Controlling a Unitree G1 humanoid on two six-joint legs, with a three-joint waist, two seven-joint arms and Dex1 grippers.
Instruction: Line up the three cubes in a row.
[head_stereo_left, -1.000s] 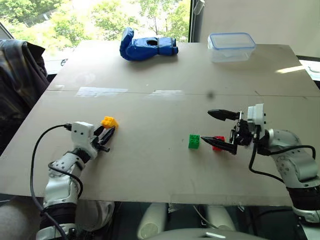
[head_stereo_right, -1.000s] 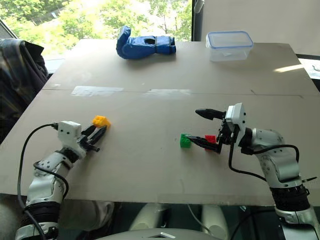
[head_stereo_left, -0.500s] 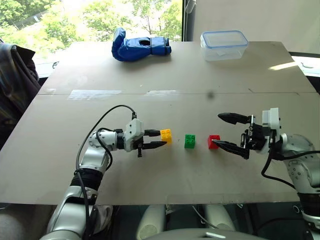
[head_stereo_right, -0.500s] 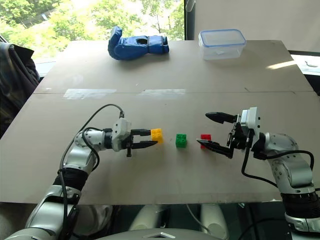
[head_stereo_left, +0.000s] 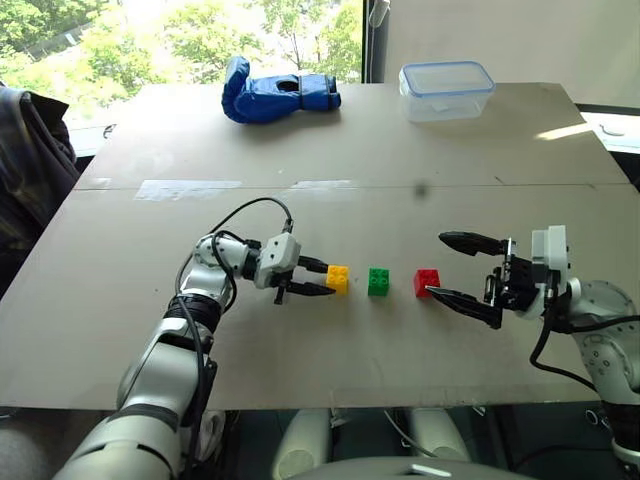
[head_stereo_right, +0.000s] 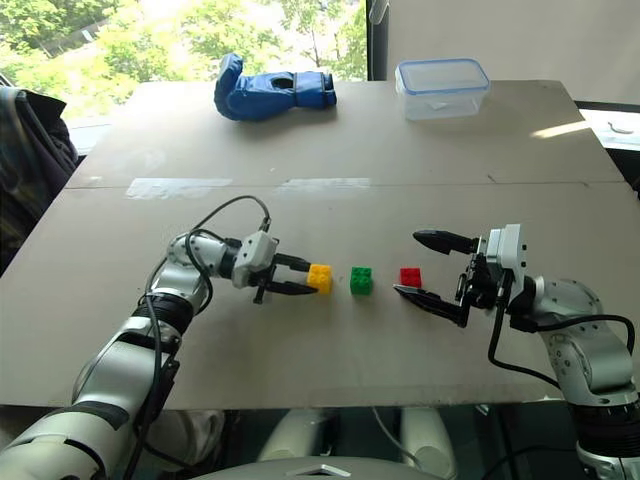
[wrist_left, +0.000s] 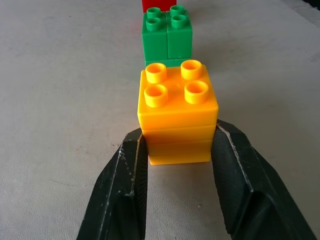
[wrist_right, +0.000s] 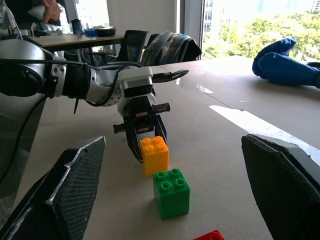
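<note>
Table with three cubes, a blue glove and a clear box, left claw (head_stereo_left: 322, 279) gripping yellow cube (head_stereo_left: 338, 279), right claw (head_stereo_left: 452, 268) open

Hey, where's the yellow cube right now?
In the left eye view the yellow cube sits on the table at the left end of the row, just left of the green cube, clamped in the left gripper.

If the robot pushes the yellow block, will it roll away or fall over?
Probably neither. The yellow block has flat sides and sits flat on the table, so it should slide. It looks like hard plastic, so the left gripper squeezing it likely won't squash it.
</note>
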